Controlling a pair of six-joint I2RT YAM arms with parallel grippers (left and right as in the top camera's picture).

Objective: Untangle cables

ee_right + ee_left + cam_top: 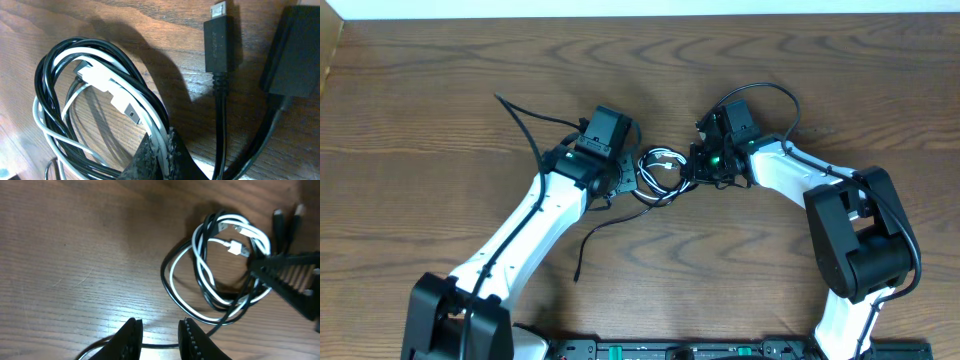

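At the middle of a wooden worktop [440, 60], cables [658, 172] lie wound together in one loose coil, between two robot arms that meet over it. There is more than one black cable [218, 130] and one white cable [145, 100].

Five plug ends show. Two white plugs [97, 76] sit close together inside the coil. Two black plugs [222, 37] lie side by side just outside it (one slim with a metal tip, the other a wider block). One more is at the end of the black strand trailing from the coil.

The right gripper [161, 142] is clamped tight on the coil's edge. White strands run in between its fingers and black strands press against them.

The left gripper [160, 326] sits just beside the coil on the opposite side. Its two fingers are parted a little, with bare wood showing in the gap, and it grasps nothing. A thin black strand from the coil runs along the worktop beneath those fingers; whether it touches them cannot be told.
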